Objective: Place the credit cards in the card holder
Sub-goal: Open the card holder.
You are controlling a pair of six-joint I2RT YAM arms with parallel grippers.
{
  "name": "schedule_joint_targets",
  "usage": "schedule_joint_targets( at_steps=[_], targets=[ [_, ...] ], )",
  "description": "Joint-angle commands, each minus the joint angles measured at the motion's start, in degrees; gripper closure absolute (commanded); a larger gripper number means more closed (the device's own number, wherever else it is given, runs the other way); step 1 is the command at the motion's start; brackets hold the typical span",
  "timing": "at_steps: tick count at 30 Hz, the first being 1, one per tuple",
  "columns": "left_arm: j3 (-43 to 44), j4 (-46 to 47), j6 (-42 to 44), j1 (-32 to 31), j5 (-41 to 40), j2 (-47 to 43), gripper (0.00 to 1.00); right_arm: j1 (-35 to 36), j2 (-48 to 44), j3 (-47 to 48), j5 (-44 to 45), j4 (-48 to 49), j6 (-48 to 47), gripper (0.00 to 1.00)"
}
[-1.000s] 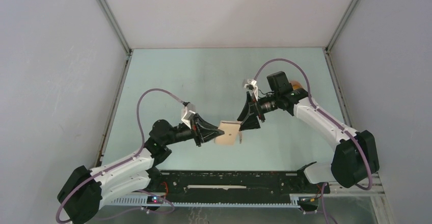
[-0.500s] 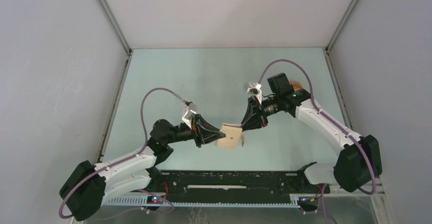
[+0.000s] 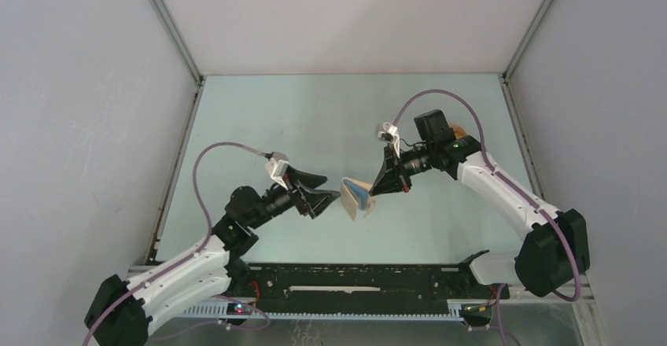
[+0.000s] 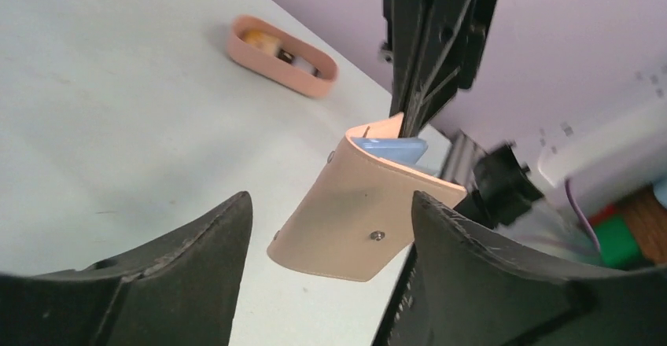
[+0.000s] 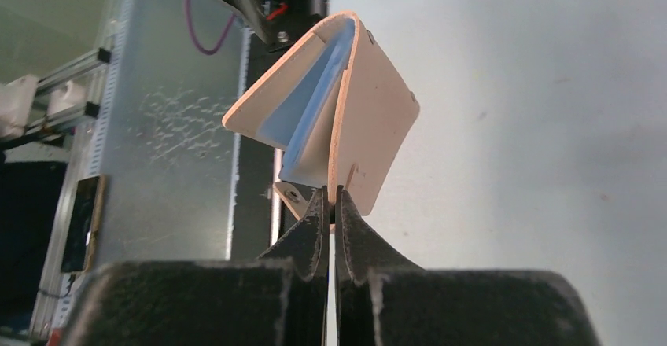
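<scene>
The tan card holder (image 3: 354, 199) hangs above the table between the two arms, folded part-open in a V. A light blue lining sits inside the fold, its corner showing at the top (image 4: 389, 148). My right gripper (image 5: 330, 198) is shut on the edge of one flap of the card holder (image 5: 381, 118). My left gripper (image 4: 329, 204) stands open just left of the card holder (image 4: 346, 212), its fingers apart from it. The credit cards (image 4: 275, 44) lie in the pink tray.
The peach-pink oval tray (image 4: 311, 79) rests on the table at the far right, mostly hidden behind the right arm in the top view (image 3: 459, 132). A black rail (image 3: 354, 279) runs along the table's near edge.
My left gripper has opened, let go of the card holder and drawn back to the left. My right gripper has shut on the holder's edge, and the holder now hangs from it part-open.
</scene>
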Motion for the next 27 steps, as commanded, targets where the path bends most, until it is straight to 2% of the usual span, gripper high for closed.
schedule_joint_targets(
  at_steps=[1, 7, 9, 13, 23, 25, 27],
  targets=[
    [-1.97, -8.69, 3.85, 0.41, -14.53, -7.81, 0.17, -1.51, -0.32, 1.93, 7.6, 4.65, 6.69, 1.0],
    [-2.32, -5.88, 2.35, -0.26, -9.07, -7.52, 0.15, -1.74, 1.27, 1.92, 8.38, 6.62, 10.84, 1.0],
    [-1.08, -5.87, 2.56, -2.07, -9.65, -5.93, 0.09, -2.03, 1.84, 1.86, 9.35, 7.53, 12.69, 1.0],
    [1.5, -7.59, 5.71, -8.19, -17.03, -3.14, 0.06, -3.04, 2.44, 1.12, 9.28, 9.6, 16.02, 1.0],
    [5.66, -8.11, 8.14, -15.03, -30.87, 6.1, 0.06, -4.05, 3.63, 1.11, 8.7, 10.16, 18.07, 1.0],
    [6.54, -8.23, 8.06, -15.26, -31.81, 7.97, 0.09, -4.12, 3.73, 1.11, 8.48, 10.16, 18.05, 1.0],
    [7.7, -9.07, 8.09, -15.28, -33.33, 9.6, 0.16, -4.14, 3.82, 1.11, 8.37, 10.03, 18.04, 1.0]
  ],
)
